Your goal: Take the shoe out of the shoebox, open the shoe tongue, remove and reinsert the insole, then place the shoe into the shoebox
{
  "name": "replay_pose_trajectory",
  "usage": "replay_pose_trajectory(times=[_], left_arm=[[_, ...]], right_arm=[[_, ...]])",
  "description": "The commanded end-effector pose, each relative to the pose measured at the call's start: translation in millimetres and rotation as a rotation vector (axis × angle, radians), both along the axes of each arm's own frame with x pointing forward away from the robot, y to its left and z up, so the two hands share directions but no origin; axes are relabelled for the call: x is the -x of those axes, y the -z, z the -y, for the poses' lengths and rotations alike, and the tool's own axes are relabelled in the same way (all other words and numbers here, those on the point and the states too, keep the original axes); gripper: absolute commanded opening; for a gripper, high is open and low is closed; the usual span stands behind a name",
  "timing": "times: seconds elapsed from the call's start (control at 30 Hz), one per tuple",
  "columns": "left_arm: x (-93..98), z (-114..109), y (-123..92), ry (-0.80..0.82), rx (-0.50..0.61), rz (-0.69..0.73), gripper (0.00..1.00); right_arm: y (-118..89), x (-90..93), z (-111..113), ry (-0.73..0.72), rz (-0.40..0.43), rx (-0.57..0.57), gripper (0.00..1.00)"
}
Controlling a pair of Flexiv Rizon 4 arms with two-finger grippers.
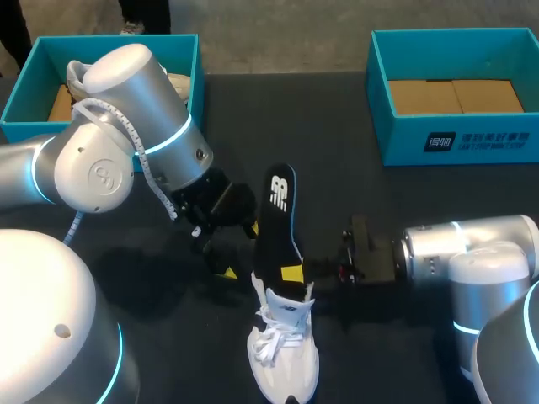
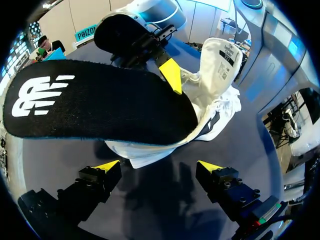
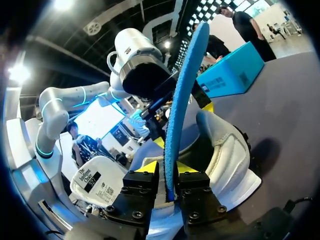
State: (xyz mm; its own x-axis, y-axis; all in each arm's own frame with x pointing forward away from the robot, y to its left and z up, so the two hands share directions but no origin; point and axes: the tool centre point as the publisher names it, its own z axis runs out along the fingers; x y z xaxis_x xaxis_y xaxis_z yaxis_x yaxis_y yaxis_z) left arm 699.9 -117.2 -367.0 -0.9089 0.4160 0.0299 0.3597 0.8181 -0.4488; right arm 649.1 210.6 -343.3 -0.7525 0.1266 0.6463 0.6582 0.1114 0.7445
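Right gripper (image 3: pixel 166 169) pinches the black foam insole (image 1: pixel 280 215) at the white lace-up shoe (image 1: pixel 286 362) mouth, likely for reinsertion (left gripper (image 2: pixel 159 166) spread, empty, alongside).

Right claw (image 3: pixel 167 167) pinching upright insole (image 3: pixel 186 85), white shoe (image 3: pixel 226 147) beneath, left arm (image 3: pixel 137 65) beyond

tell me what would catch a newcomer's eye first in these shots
The black insole stands out most, sticking far out of the white shoe near the table's front middle. The right gripper pinches its edge, and the left gripper hovers open close beside it.
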Motion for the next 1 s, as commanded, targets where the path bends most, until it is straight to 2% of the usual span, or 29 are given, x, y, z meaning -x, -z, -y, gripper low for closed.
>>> replay_pose_trajectory(times=[0.03, 0.13, 0.2, 0.77, 0.93, 1.0], left_arm=[[1.1, -0.4, 0.0, -0.001, -0.001, 0.003, 1.0], [1.1, -0.4, 0.0, -0.001, -0.001, 0.003, 1.0], [1.1, -0.4, 0.0, -0.001, -0.001, 0.003, 1.0], [1.1, -0.4, 0.0, -0.001, -0.001, 0.003, 1.0], [1.1, -0.4, 0.0, -0.001, -0.001, 0.003, 1.0], [1.1, -0.4, 0.0, -0.001, -0.001, 0.003, 1.0]], right_arm=[[-5.1, 2.0, -7.4, 0.014, 0.006, 0.014, 0.22], [-7.3, -0.2, -10.0, 0.02, 0.007, 0.022, 0.3], [-8.1, -1.6, -11.1, 0.025, 0.007, 0.027, 0.31], [-21.4, -14.0, -17.6, 0.045, 0.028, 0.012, 0.31], [-27.1, -17.6, -17.8, 0.046, 0.039, 0.005, 0.29], [-28.7, -19.0, -17.9, 0.047, 0.041, 0.003, 0.25]])
